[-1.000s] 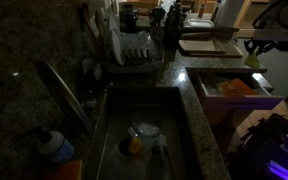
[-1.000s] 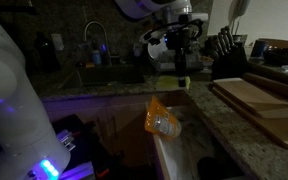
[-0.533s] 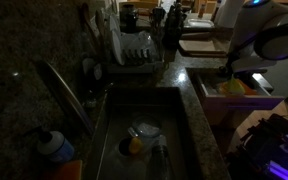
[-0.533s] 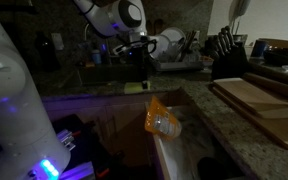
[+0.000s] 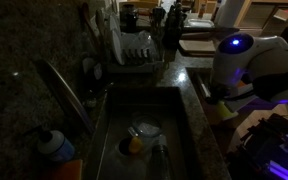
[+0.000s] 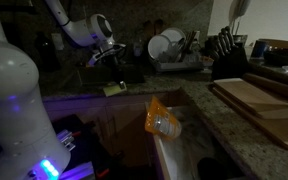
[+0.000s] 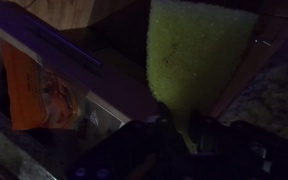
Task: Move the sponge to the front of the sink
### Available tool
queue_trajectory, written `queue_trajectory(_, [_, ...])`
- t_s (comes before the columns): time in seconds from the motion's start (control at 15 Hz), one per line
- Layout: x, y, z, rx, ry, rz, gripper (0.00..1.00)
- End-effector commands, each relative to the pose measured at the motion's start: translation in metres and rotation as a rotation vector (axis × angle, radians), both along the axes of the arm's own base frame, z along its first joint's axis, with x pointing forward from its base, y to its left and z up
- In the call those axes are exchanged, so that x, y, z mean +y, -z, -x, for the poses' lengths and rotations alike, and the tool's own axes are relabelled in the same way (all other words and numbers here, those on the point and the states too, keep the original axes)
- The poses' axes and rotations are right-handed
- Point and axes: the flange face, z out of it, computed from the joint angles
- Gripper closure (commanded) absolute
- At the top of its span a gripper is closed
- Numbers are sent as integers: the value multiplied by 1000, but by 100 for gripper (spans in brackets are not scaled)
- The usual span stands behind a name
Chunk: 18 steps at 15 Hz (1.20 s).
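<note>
My gripper (image 7: 176, 122) is shut on a yellow-green sponge (image 7: 199, 50), which sticks out ahead of the dark fingers in the wrist view. In an exterior view the sponge (image 6: 114, 89) hangs under the gripper (image 6: 113, 82), at the front edge of the counter near the sink (image 6: 89, 76). In an exterior view the white arm (image 5: 239, 62) leans over the counter to the right of the steel sink (image 5: 109, 125); the sponge is hard to make out there in the dark.
An open drawer holds an orange bag (image 6: 161, 120), also in the wrist view (image 7: 42, 88). A dish rack with plates (image 5: 134, 48) stands behind the sink. A bowl and a yellow item (image 5: 136, 142) lie in the basin. Cutting boards (image 6: 259, 100), a faucet (image 5: 64, 88).
The arm has swung with the sponge from above the open drawer across to the counter edge by the sink, and lower. The sponge stays in the gripper.
</note>
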Motion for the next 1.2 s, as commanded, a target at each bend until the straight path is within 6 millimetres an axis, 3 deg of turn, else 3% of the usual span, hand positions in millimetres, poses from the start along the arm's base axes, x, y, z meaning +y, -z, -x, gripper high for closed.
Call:
queue_trajectory(0.0, [3,-1,1,-1,-30,10,79])
queue_trajectory(0.07, [3,-1,1,1,-46,14,79])
queue_trajectory(0.13, [-3,-2,-3,27,-39,-25,95])
queue_trajectory(0.53, [39,-4,-5,142,-315,-179,95])
queue_trajectory(0.73, [42,14,-7,248,-428,-221,95])
queue_trajectory(0.93, [56,31,0,302,-544,-171,95])
queue_trajectory(1.13, [80,35,6,252,-655,-90,95])
